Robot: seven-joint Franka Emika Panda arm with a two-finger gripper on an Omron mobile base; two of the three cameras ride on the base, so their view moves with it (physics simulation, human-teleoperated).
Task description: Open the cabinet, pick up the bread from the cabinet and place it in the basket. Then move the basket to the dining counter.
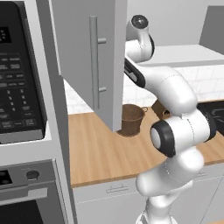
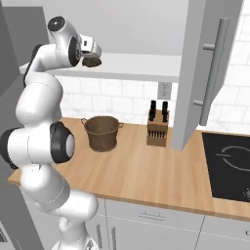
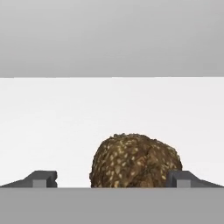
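Dark brown seeded bread (image 3: 135, 161), rounded, resting on the pale shelf inside the open cabinet (image 2: 207, 73), at six o'clock in the hand view. Gripper (image 3: 111, 179) spread wide, one dark fingertip (image 3: 41, 178) at seven o'clock well clear of the loaf, the other at five o'clock just beside its edge; nothing held. Seen from the right base, bread just below the raised hand at eleven o'clock. Cabinet door swung out, silver bar handle (image 2: 213, 71) upright. Below, brown woven basket (image 2: 102, 133) upright on the wooden counter (image 2: 141, 176), knife block (image 2: 158, 128) at its three o'clock, black cooktop (image 2: 229, 166) farther right.
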